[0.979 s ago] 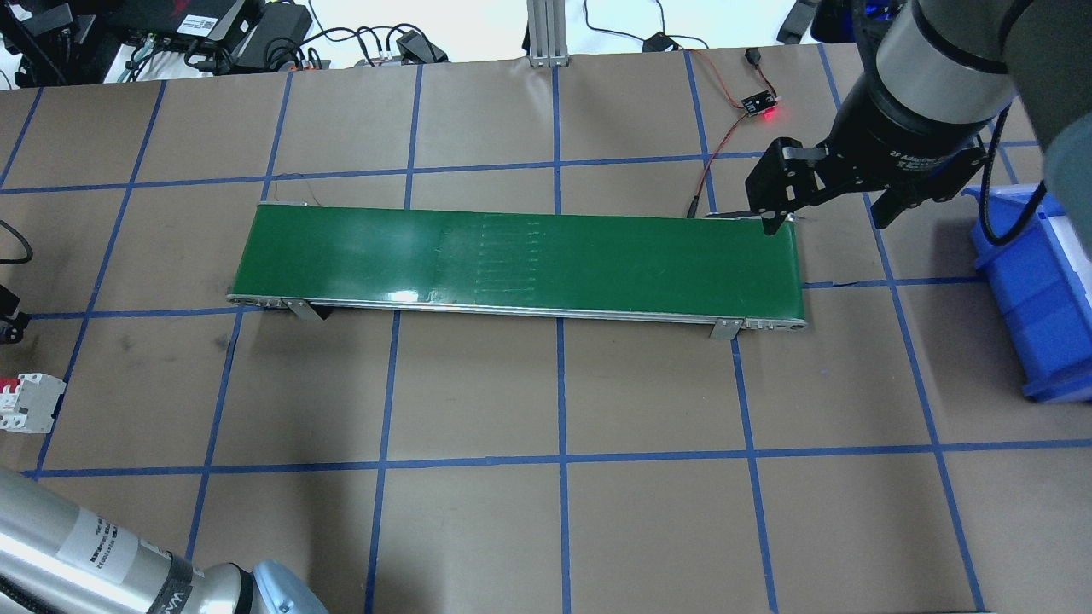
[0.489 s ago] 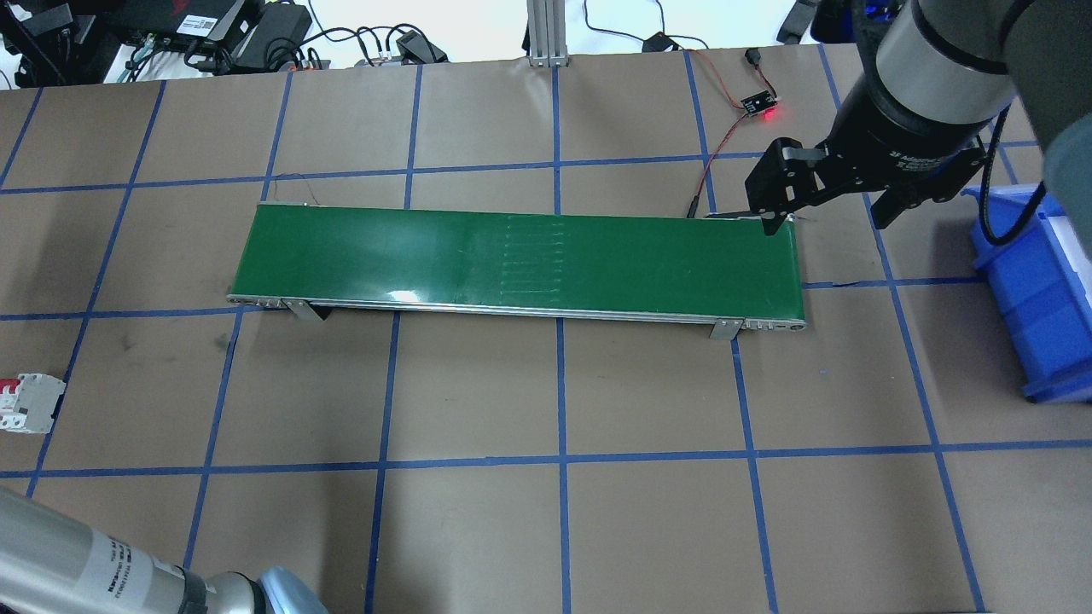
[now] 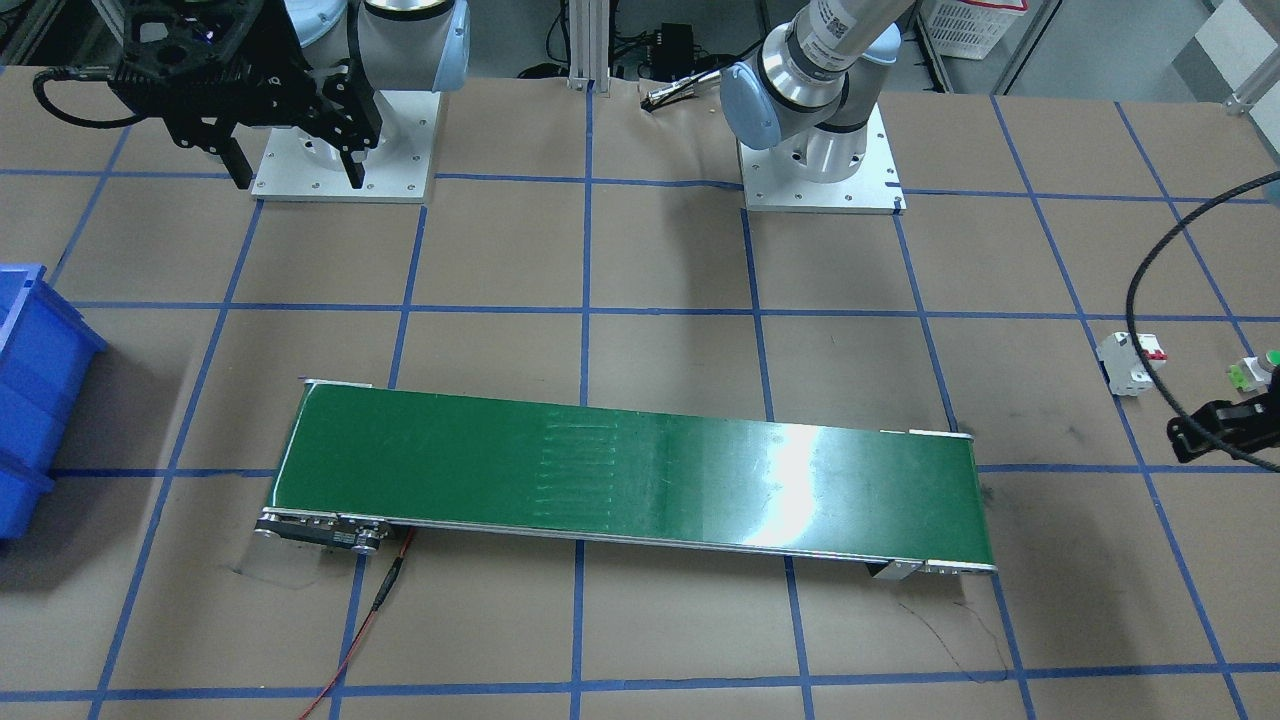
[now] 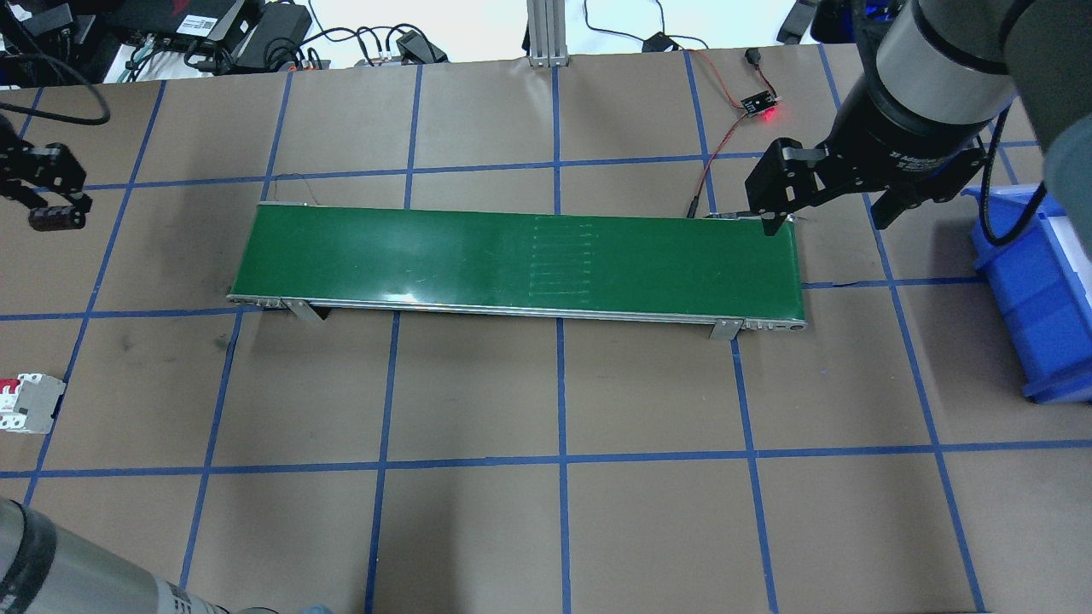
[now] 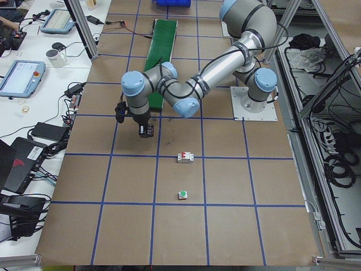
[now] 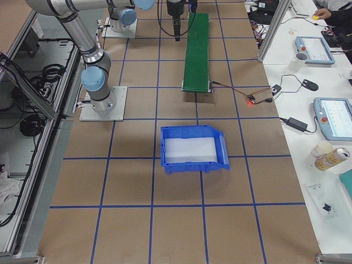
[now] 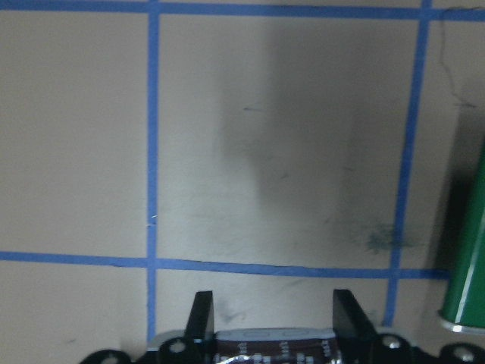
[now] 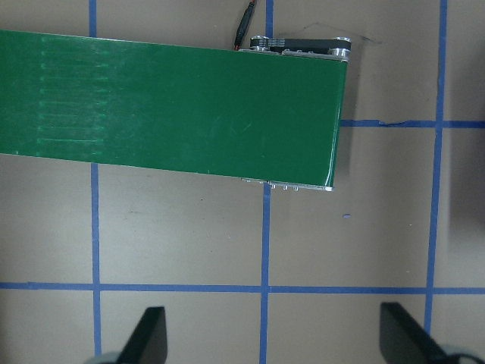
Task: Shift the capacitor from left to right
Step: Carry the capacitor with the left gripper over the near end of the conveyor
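The capacitor [image 7: 267,338], a small dark oblong piece with grey spots, sits between the two fingers in the left wrist view. My left gripper [image 4: 53,213] is shut on it and hovers over bare table left of the green conveyor belt [image 4: 520,260]. It also shows at the right edge of the front view [image 3: 1212,432]. My right gripper [image 4: 832,209] is open and empty above the belt's right end. Its spread fingers [image 8: 150,337] frame the table below.
A white block with red switches [image 4: 26,402] and a small white piece with a green cap [image 3: 1255,372] lie at the table's left end. A blue bin [image 4: 1036,290] stands right of the belt. A red-lit sensor board [image 4: 758,106] with wires lies behind the belt's right end.
My left gripper has come into the overhead view at the far left, further from the robot, and the arm's near segment has shifted. The belt's faint stripes have shifted right. The right gripper is still.
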`<action>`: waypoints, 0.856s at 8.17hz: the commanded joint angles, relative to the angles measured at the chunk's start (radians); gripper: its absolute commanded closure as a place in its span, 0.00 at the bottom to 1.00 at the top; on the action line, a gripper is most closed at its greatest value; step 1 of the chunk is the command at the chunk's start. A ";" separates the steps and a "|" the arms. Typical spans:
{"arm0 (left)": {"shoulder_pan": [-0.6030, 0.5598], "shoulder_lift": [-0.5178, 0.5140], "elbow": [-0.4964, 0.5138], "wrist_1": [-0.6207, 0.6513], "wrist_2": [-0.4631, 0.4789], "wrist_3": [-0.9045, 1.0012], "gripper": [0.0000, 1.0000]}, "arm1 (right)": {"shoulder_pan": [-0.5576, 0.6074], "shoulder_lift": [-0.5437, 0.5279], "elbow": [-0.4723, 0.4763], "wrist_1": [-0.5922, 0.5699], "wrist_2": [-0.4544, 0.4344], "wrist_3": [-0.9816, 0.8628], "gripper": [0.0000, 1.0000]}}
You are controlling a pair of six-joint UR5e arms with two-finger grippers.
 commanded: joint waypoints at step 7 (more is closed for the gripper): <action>-0.364 0.057 -0.118 -0.001 -0.053 -0.873 0.93 | 0.000 0.000 0.000 0.001 -0.001 0.000 0.00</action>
